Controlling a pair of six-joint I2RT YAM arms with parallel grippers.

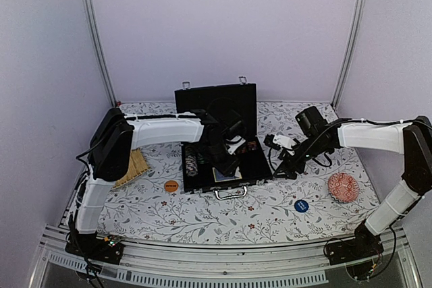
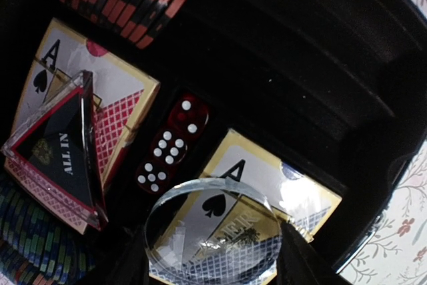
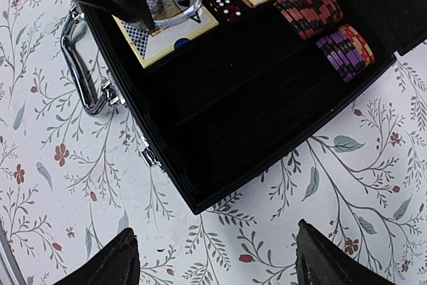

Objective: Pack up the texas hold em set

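disc (image 2: 212,231) seemingly gripped by left hand (image 2: 213,256) above card deck (image 2: 270,188)

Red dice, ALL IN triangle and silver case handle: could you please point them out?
red dice (image 2: 167,148), left wrist view, middle die's pipped face.
ALL IN triangle (image 2: 63,155), left wrist view, black centre.
silver case handle (image 3: 67,55), right wrist view, curved bar.

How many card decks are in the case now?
2. One deck lies under the ALL IN marker; the other deck sits across the dice, beneath the clear disc.
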